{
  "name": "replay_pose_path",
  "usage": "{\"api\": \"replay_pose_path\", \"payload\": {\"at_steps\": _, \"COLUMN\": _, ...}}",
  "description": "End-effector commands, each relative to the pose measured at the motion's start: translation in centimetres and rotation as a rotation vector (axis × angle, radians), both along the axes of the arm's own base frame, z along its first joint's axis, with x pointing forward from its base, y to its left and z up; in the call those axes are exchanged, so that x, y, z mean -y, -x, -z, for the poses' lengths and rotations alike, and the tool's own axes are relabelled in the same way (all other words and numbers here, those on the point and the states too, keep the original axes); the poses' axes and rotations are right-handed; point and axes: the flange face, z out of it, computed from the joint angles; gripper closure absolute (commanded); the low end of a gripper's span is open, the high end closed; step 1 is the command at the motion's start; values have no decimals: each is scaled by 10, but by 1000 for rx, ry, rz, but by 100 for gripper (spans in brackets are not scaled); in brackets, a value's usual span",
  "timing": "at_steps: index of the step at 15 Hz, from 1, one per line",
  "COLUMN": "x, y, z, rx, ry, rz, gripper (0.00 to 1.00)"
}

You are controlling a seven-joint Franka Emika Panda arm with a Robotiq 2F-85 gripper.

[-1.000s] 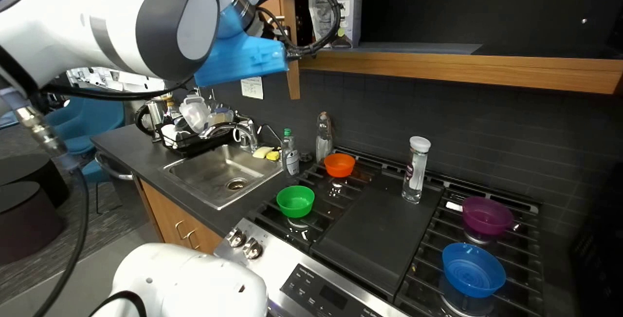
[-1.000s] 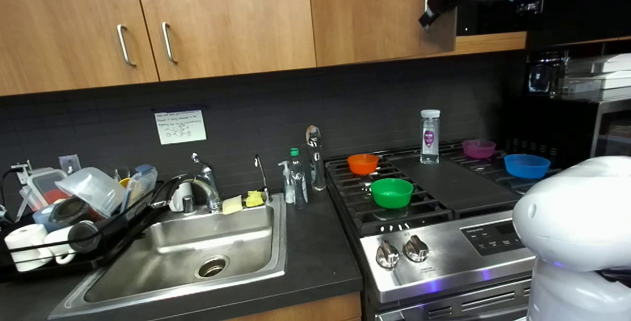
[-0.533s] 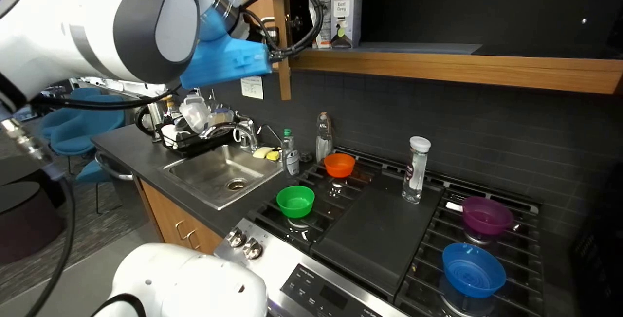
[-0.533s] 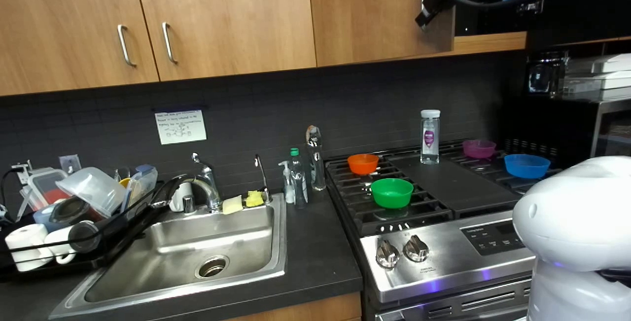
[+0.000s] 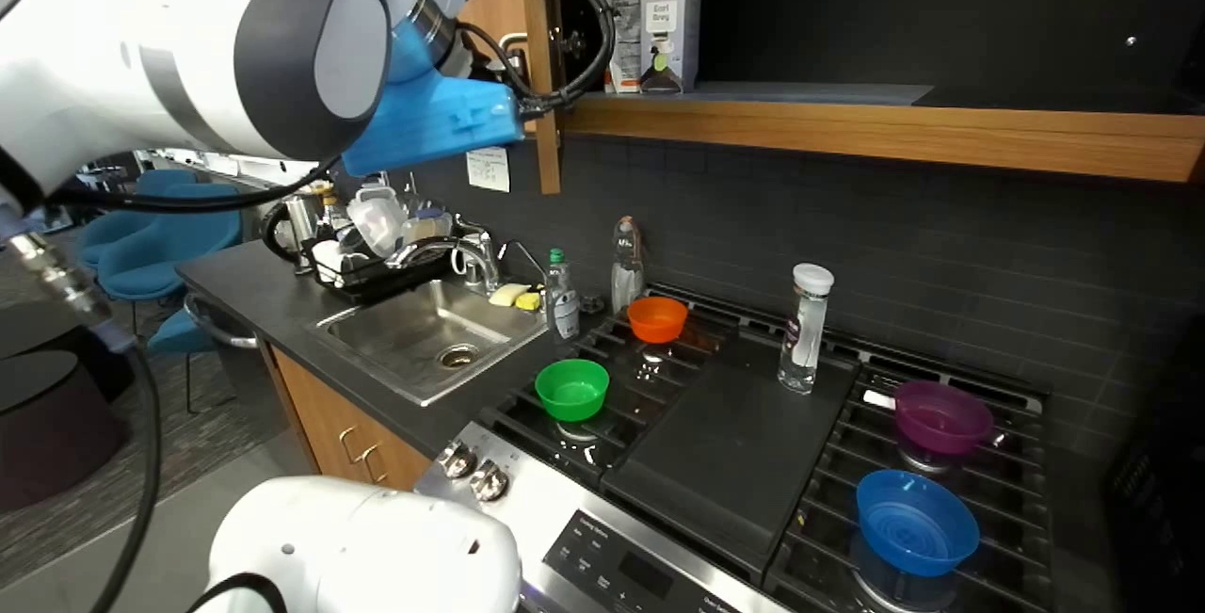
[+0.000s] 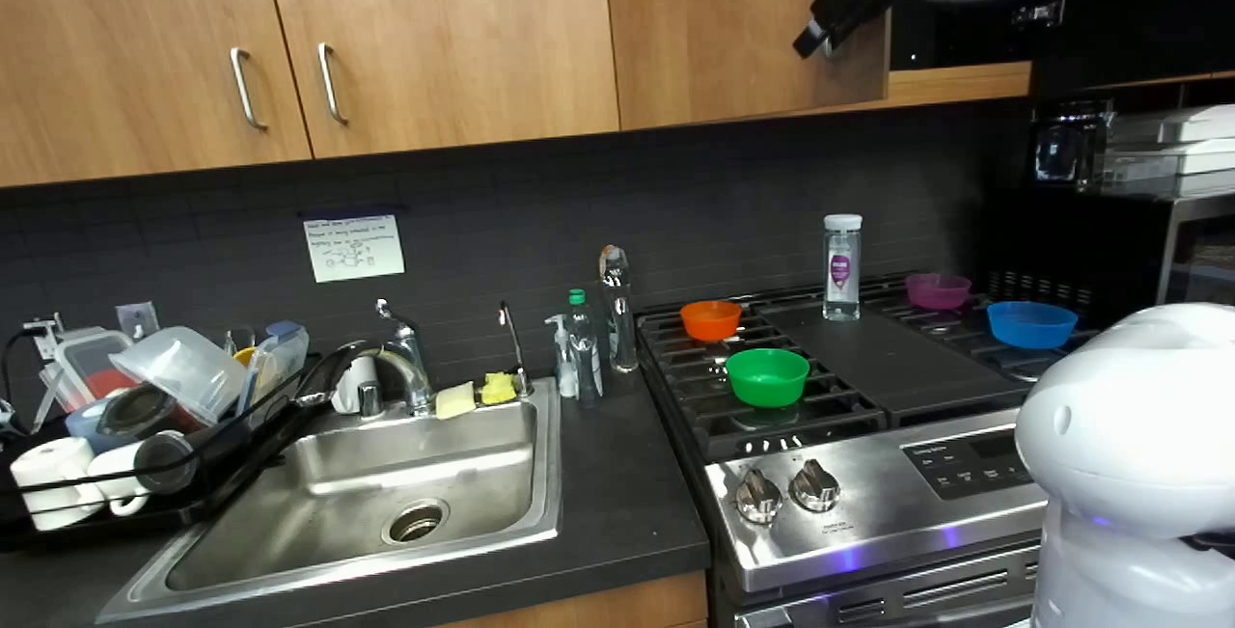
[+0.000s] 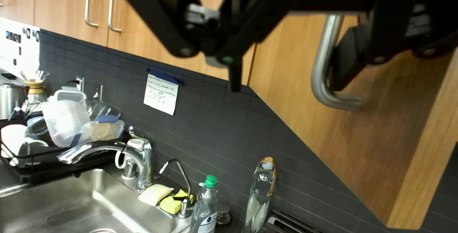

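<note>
Claw (image 7: pixel 287 79) spread apart, not gripping. Metal bar handle (image 7: pixel 322 70) on wooden cabinet door (image 7: pixel 343 143) between fingers (image 7: pixel 346 59), super close to one, can't tell if touching. Stash Earl Grey box (image 5: pixel 669 37) on shelf (image 5: pixel 866 135) beside door.

Kitchen: steel sink (image 6: pixel 473 445) with faucet (image 6: pixel 409 368), stove (image 6: pixel 878 493), dish rack (image 6: pixel 188 512), wooden wall cabinets (image 6: pixel 714 30) above.

handle (image 7: pixel 319 73): satin metal | cabinet door (image 7: pixel 357 143): smooth wood | tool (image 7: pixel 286 87): matt | sink (image 6: pixel 548 464): shiny metal | bowls (image 6: pixel 768 382): smooth plastic
</note>
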Motion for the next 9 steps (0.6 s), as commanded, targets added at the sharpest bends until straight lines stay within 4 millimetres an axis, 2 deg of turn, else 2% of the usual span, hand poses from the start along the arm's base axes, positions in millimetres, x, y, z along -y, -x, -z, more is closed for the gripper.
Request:
{"api": "replay_pose_path", "payload": {"at_steps": 1, "x": -14, "y": -11, "z": 18, "rx": -91, "ry": 25, "rz": -127, "gripper": 5}}
{"api": "replay_pose_path", "payload": {"at_steps": 2, "x": -13, "y": -12, "z": 18, "rx": -95, "ry": 27, "rz": -135, "gripper": 1}}
{"api": "replay_pose_path", "payload": {"at_steps": 9, "x": 5, "y": -16, "z": 15, "rx": -135, "ry": 56, "rz": -164, "gripper": 0}}
